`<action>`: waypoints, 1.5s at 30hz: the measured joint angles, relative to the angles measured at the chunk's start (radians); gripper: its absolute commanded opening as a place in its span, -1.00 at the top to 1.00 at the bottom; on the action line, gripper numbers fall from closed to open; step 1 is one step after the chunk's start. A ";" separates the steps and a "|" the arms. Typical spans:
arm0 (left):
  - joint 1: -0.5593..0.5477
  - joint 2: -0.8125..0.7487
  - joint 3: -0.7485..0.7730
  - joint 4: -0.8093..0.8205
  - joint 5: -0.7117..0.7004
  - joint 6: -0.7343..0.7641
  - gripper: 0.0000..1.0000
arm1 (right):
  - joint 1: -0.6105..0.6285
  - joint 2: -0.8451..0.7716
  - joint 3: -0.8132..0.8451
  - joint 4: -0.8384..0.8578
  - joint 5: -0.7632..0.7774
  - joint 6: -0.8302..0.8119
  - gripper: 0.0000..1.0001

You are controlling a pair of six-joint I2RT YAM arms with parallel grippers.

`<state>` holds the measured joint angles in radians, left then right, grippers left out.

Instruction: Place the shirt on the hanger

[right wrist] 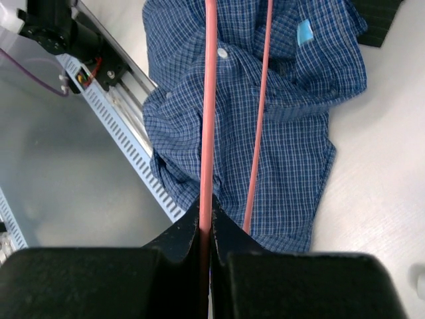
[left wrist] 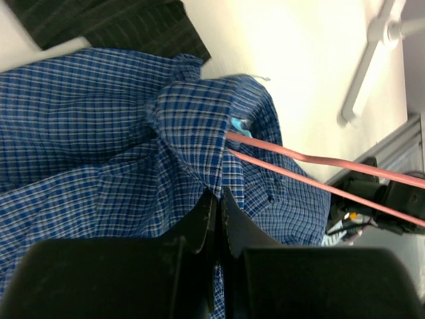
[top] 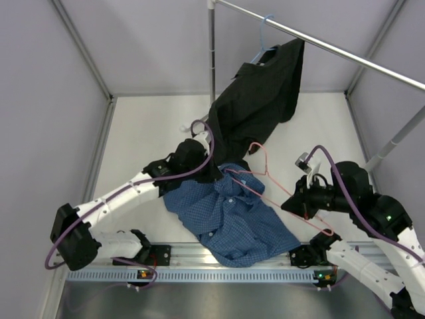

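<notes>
We see our left claw (left wrist: 218,197) pinched shut on the shirt (left wrist: 99,133), our right claw (right wrist: 206,207) clamped on the hanger (right wrist: 208,100).

L gripper (left wrist: 218,199) pinching blue check shirt (left wrist: 99,133) at a fabric fold, jaws tight together.
Pink hanger (left wrist: 299,159): 2 wires run from R into the collar area, prob. under the fabric, beside light-blue tag (left wrist: 239,125); black garment (left wrist: 113,20) at top.
</notes>
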<state>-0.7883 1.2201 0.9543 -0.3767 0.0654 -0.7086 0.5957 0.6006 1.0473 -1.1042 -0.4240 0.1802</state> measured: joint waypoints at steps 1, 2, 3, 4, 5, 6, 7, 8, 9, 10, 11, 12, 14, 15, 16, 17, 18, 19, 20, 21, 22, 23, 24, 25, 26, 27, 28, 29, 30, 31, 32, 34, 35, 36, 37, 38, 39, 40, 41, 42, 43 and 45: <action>-0.002 0.013 0.006 -0.002 0.014 0.009 1.00 | 0.000 -0.003 -0.017 0.026 -0.011 0.001 1.00; -0.009 0.028 0.018 -0.008 0.030 0.023 1.00 | 0.000 -0.006 -0.036 0.044 -0.019 0.004 1.00; -0.023 0.041 0.034 -0.022 0.036 0.039 1.00 | 0.000 -0.007 -0.066 0.068 -0.032 0.006 1.00; -0.050 0.053 0.057 -0.044 0.032 0.057 1.00 | 0.000 -0.008 -0.097 0.087 -0.042 0.008 1.00; -0.087 0.065 0.089 -0.076 0.014 0.077 1.00 | 0.000 -0.009 -0.127 0.109 -0.054 0.009 1.00; -0.135 0.076 0.128 -0.108 -0.007 0.096 1.00 | 0.000 -0.011 -0.156 0.130 -0.071 0.013 1.00; -0.175 0.082 0.161 -0.132 -0.027 0.112 1.00 | 0.000 -0.016 -0.178 0.150 -0.088 0.015 1.00; -0.227 0.089 0.204 -0.163 -0.055 0.130 1.00 | 0.000 -0.019 -0.196 0.175 -0.114 0.018 1.00; -0.265 0.091 0.238 -0.183 -0.075 0.143 1.00 | 0.000 -0.023 -0.210 0.200 -0.142 0.023 1.00; -0.301 0.088 0.269 -0.201 -0.095 0.154 1.00 | 0.000 -0.025 -0.219 0.219 -0.171 0.024 1.00; -0.325 0.080 0.294 -0.219 -0.114 0.169 1.00 | 0.000 -0.031 -0.225 0.234 -0.192 0.026 1.00; -0.339 0.069 0.311 -0.237 -0.128 0.183 1.00 | 0.000 -0.034 -0.230 0.261 -0.218 0.027 1.00; -0.361 0.042 0.334 -0.273 -0.148 0.208 1.00 | 0.000 -0.036 -0.238 0.309 -0.248 0.032 1.00; -0.370 0.031 0.348 -0.294 -0.158 0.220 1.00 | 0.001 -0.037 -0.245 0.336 -0.263 0.037 1.00; -0.386 0.022 0.362 -0.315 -0.164 0.235 1.00 | 0.001 -0.038 -0.256 0.367 -0.276 0.046 1.00; -0.402 0.014 0.379 -0.336 -0.171 0.248 1.00 | 0.002 -0.042 -0.269 0.400 -0.286 0.058 1.00; -0.415 0.011 0.394 -0.354 -0.176 0.259 1.00 | 0.002 -0.053 -0.283 0.433 -0.290 0.072 1.00; -0.430 0.010 0.419 -0.381 -0.185 0.269 1.00 | 0.002 -0.072 -0.298 0.468 -0.285 0.089 1.00; -0.441 0.010 0.444 -0.405 -0.196 0.278 1.00 | 0.003 -0.097 -0.315 0.508 -0.261 0.111 1.00; -0.448 0.010 0.474 -0.428 -0.213 0.285 1.00 | 0.003 -0.128 -0.327 0.538 -0.234 0.127 1.00; -0.454 0.012 0.510 -0.455 -0.238 0.287 1.00 | 0.005 -0.176 -0.343 0.571 -0.191 0.148 1.00; -0.457 0.013 0.546 -0.470 -0.266 0.289 1.00 | 0.005 -0.232 -0.359 0.606 -0.143 0.168 1.00; -0.458 0.013 0.579 -0.477 -0.293 0.290 1.00 | 0.005 -0.291 -0.373 0.642 -0.095 0.186 1.00; -0.459 0.011 0.618 -0.486 -0.328 0.290 1.00 | 0.005 -0.355 -0.384 0.679 -0.047 0.206 1.00; -0.458 0.011 0.658 -0.493 -0.369 0.292 1.00 | 0.005 -0.409 -0.393 0.711 -0.010 0.219 1.00; -0.458 0.011 0.696 -0.495 -0.410 0.294 1.00 | 0.005 -0.453 -0.398 0.743 0.021 0.232 1.00; -0.458 0.013 0.726 -0.497 -0.439 0.298 1.00 | 0.005 -0.476 -0.399 0.763 0.040 0.240 1.00; -0.458 0.016 0.768 -0.500 -0.473 0.308 1.00 | 0.005 -0.487 -0.396 0.785 0.050 0.244 1.00; -0.458 0.020 0.795 -0.499 -0.492 0.317 1.00 | 0.005 -0.481 -0.391 0.798 0.051 0.243 1.00; -0.458 0.026 0.824 -0.499 -0.513 0.327 1.00 | 0.005 -0.466 -0.383 0.798 0.045 0.243 1.00; -0.458 0.033 0.846 -0.498 -0.534 0.339 1.00 | 0.005 -0.443 -0.372 0.796 0.031 0.238 1.00; -0.458 0.045 0.855 -0.498 -0.558 0.351 1.00 | 0.005 -0.394 -0.354 0.765 0.000 0.220 1.00; -0.458 0.054 0.852 -0.500 -0.565 0.356 1.00 | 0.005 -0.377 -0.346 0.746 -0.010 0.210 1.00; -0.458 0.063 0.844 -0.500 -0.568 0.359 1.00 | 0.005 -0.361 -0.341 0.721 -0.023 0.198 1.00; -0.458 0.072 0.829 -0.500 -0.568 0.362 1.00 | 0.005 -0.351 -0.338 0.698 -0.037 0.187 1.00; -0.458 0.080 0.810 -0.501 -0.561 0.364 1.00 | 0.005 -0.350 -0.339 0.674 -0.056 0.180 1.00; -0.458 0.090 0.792 -0.505 -0.551 0.368 1.00 | 0.005 -0.352 -0.339 0.655 -0.074 0.179 1.00; -0.458 0.097 0.777 -0.508 -0.540 0.368 1.00 | 0.005 -0.357 -0.341 0.645 -0.085 0.179 1.00; -0.458 0.105 0.758 -0.510 -0.518 0.369 1.00 | 0.005 -0.367 -0.349 0.646 -0.099 0.179 1.00; -0.459 0.112 0.741 -0.512 -0.493 0.371 1.00 | 0.005 -0.376 -0.356 0.647 -0.110 0.180 1.00; -0.461 0.118 0.724 -0.513 -0.465 0.372 1.00 | 0.005 -0.382 -0.365 0.647 -0.124 0.180 1.00; -0.472 0.127 0.702 -0.520 -0.430 0.376 1.00 | 0.005 -0.383 -0.379 0.648 -0.153 0.180 1.00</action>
<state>-1.2606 1.3476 1.6562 -0.8963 -0.3641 -0.3328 0.6003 0.2180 0.6685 -0.4564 -0.5774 0.3599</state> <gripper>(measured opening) 0.026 0.003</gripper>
